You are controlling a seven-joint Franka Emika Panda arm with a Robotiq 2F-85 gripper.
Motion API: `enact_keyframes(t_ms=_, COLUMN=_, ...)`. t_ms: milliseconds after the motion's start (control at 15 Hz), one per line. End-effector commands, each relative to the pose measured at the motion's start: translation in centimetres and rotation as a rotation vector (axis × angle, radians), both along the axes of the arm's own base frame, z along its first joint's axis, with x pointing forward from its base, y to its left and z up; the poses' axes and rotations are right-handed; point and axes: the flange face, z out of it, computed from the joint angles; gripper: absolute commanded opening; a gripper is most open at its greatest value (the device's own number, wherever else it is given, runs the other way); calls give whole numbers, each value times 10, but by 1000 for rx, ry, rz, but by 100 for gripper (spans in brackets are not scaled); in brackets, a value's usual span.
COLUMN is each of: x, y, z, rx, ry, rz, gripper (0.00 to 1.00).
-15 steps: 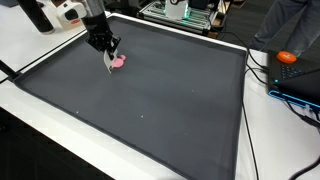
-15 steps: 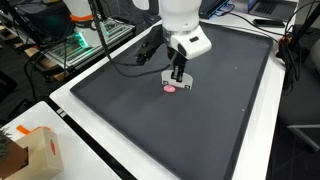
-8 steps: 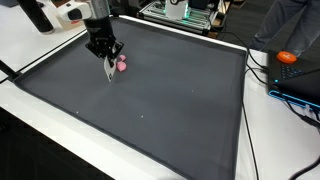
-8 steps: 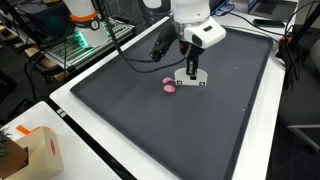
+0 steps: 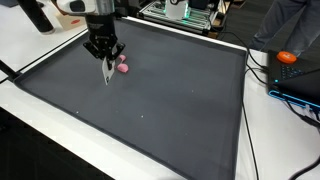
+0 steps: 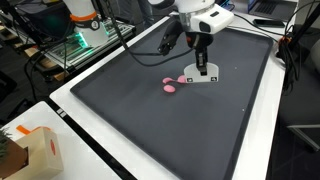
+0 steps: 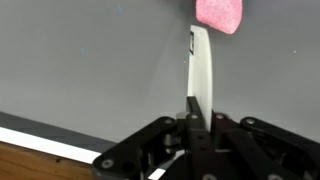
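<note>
Over the near-corner stretch of the dark mat, which covers most of the white tabletop, I have the gripper pointing down at a slight tilt. Its jaws are closed right up on a thin white card, pinched at one end so that the rest sticks out below them. In the wrist view the card runs out towards a pink lump, with its tip just beside the lump; I cannot tell whether they touch. An exterior view shows that lump on the mat close beside the card, and a second pink lump lying a little apart from it, also on the mat.

My reading is that I am in the middle of dividing the pink material with the card. The next move calls for taking the card's free end back over the pink lumps to part them further, travelling slowly, because the card looks thin enough to flex.

As for writing, the card carries a few small dark marks near its tip, too small for me to read. I can make out no brand or label elsewhere.
</note>
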Motion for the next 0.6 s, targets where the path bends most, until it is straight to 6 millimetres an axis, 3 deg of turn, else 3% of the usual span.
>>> enact_keyframes(t_ms=0, x=-21, y=0, z=22, rx=-31, ry=-45, rz=3, gripper=1)
enact_keyframes(t_ms=533, x=-67, y=10, z=66, rx=-70, ry=-35, rz=17, gripper=1)
